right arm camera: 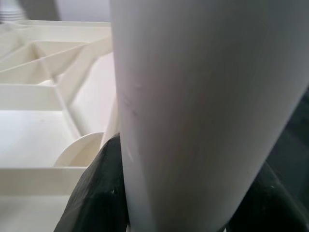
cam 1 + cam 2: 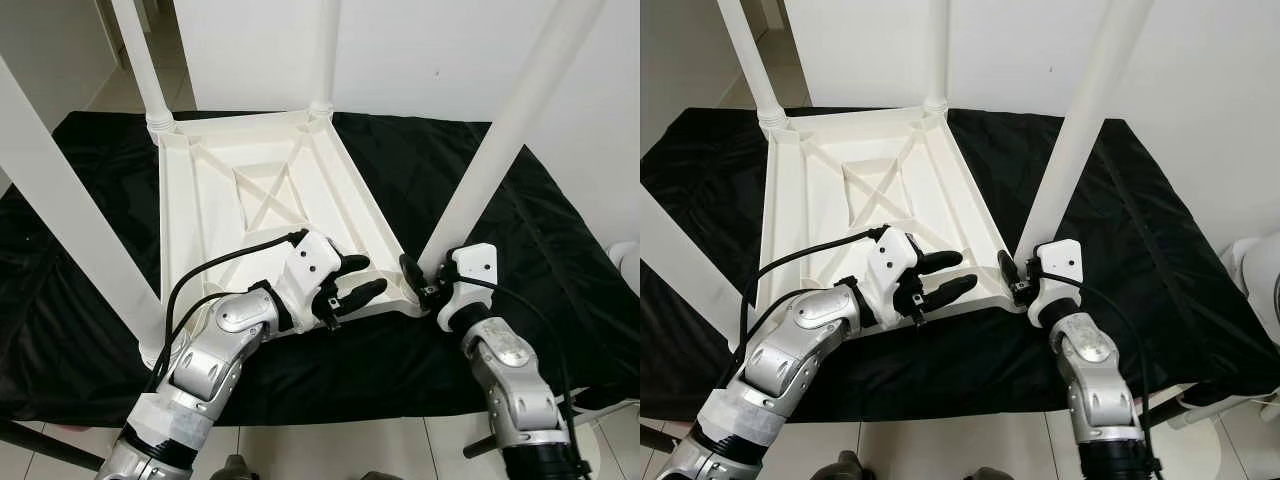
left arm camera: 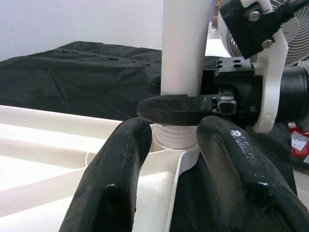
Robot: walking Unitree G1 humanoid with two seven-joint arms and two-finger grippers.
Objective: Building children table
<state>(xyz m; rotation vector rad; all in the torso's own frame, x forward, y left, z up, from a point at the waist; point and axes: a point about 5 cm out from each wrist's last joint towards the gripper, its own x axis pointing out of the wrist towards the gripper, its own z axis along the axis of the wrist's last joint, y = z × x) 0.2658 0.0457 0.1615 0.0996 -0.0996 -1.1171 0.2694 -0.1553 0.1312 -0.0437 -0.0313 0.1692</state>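
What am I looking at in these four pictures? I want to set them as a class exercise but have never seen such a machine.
It is a humanoid robot assembling a child's table. Two pictures come from cameras in its head, looking down; the other two come from cameras on its wrists. A white plastic tabletop lies upside down on a black cloth, with white legs standing up from its corners. The right gripper has its black fingers closed round the near right leg just above its socket. The left gripper hovers with open fingers above the tabletop's near edge, pointing at that same leg.
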